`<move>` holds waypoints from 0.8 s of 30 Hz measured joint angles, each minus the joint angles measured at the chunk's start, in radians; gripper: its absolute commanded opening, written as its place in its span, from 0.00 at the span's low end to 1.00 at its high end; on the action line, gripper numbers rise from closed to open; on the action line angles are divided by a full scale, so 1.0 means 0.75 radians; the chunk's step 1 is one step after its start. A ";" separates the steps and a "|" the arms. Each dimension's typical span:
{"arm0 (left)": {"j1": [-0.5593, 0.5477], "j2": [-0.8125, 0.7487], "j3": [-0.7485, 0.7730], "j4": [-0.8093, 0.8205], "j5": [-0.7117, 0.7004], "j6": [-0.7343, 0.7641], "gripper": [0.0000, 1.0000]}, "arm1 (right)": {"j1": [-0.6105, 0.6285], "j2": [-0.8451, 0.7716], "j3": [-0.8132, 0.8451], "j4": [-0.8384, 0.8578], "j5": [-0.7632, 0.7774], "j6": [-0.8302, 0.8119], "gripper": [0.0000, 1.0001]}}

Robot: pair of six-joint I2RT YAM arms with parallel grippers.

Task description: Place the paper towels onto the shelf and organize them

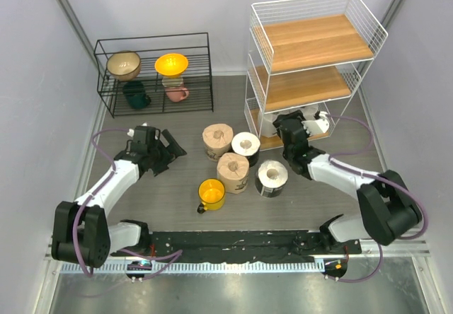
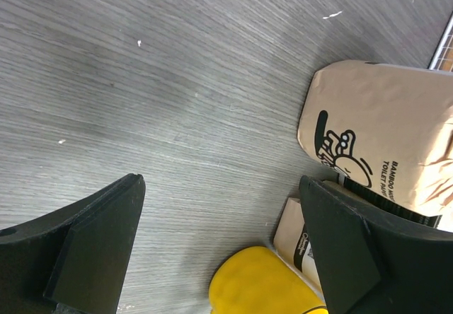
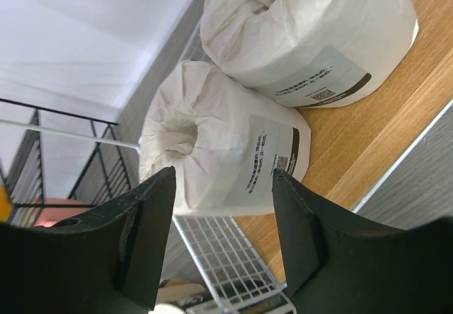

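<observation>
Looking down from above: the right gripper reaches into the shelf at its lowest level; four paper towels stand on the table.

Left wrist: the left gripper is spread wide over the table, near a tan roll.

Right wrist: jaws parted, apparently clear of two white rolls on the shelf. Retract straight back; avoid nudging either.

Two paper towels lie side by side on the shelf's bottom board, back right. Four more rolls cluster mid-surface, a mug just before them. A low rack stands back left.
</observation>
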 measured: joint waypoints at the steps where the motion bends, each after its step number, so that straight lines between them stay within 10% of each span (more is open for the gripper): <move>1: 0.000 0.007 0.000 -0.001 0.005 0.000 0.96 | 0.000 -0.039 -0.019 -0.001 -0.001 0.000 0.63; 14: 0.000 0.015 0.000 -0.001 0.014 0.000 0.96 | 0.000 -0.336 -0.123 -0.134 -0.060 0.015 0.64; 24: 0.000 0.015 0.000 -0.002 0.013 0.001 0.96 | 0.016 -0.564 0.020 -0.662 -0.214 -0.022 0.66</move>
